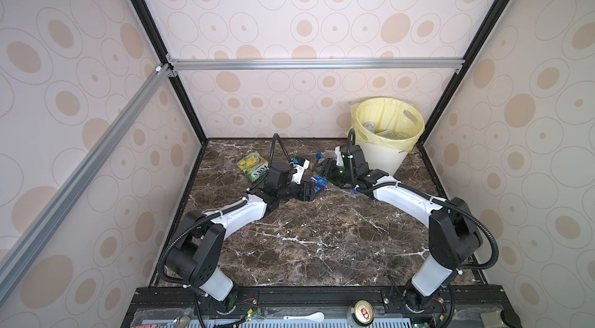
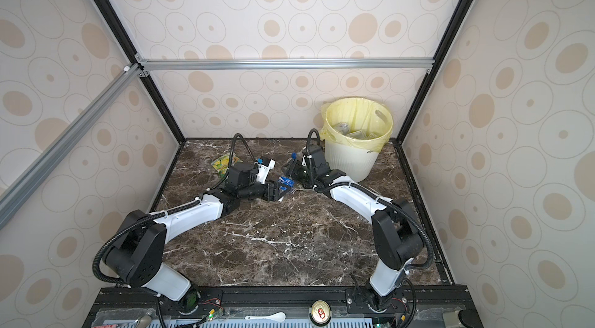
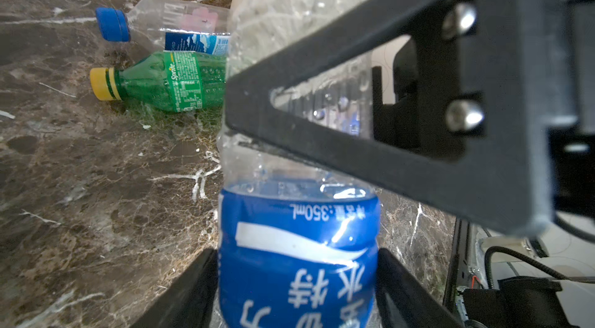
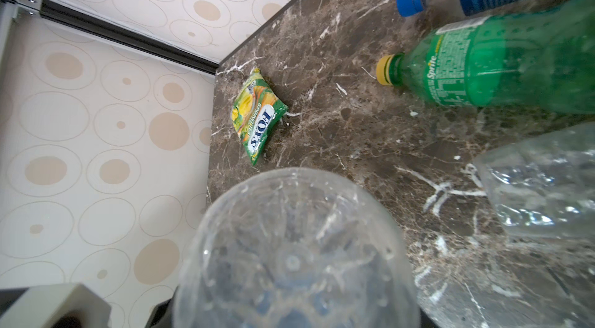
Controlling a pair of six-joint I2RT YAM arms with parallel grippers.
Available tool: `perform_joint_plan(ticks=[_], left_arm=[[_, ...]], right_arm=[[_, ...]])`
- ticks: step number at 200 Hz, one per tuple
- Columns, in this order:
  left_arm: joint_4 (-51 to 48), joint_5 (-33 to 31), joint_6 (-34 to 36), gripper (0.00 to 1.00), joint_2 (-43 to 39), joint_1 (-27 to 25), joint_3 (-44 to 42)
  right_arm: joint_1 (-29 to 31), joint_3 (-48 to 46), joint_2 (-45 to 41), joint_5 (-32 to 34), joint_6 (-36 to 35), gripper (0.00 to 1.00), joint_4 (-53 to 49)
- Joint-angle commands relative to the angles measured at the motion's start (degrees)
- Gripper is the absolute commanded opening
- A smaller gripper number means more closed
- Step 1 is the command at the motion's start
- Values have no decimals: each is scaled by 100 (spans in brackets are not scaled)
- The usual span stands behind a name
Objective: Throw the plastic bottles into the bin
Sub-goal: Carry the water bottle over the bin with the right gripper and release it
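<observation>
Found the bin [image 1: 386, 156] close behind the right fingers [image 3: 354, 36], nearer that arm. Found the blue-labelled bottle [image 3: 296, 262] clamped at its label between the left fingers [image 3: 193, 297], with its long axis running out past their tips. Saw one right finger across its clear half; could not tell whether clenched.

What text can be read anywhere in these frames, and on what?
"Sprite": green bottle label.
"350mL": blue-labelled bottle, beside Chinese characters, partly cut off.
"FOXS": snack packet.
Too small or blurred: fine print on the clear blue-capped bottle, print on the bin, top of the drink can.
</observation>
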Motion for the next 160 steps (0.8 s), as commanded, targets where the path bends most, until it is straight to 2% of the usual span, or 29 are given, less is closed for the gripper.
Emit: perform_joint_plan(ticks=[1, 28, 42, 119, 160], left_arm=[[72, -15, 154, 82, -286, -39, 42], [77, -26, 257, 90, -387, -40, 16], [97, -35, 320, 99, -449, -56, -12], [82, -439, 807, 99, -1065, -90, 86], [-815, -1435, 1823, 99, -699, -539, 1350]], right_arm=[[44, 250, -259, 289, -295, 56, -487], [43, 439, -403, 536, -560, 56, -771], [32, 524, -478, 665, -690, 56, -867], [-116, 1517, -798, 1285, -1670, 55, -1825], [-252, 2219, -1018, 1858, -2386, 55, -2278]])
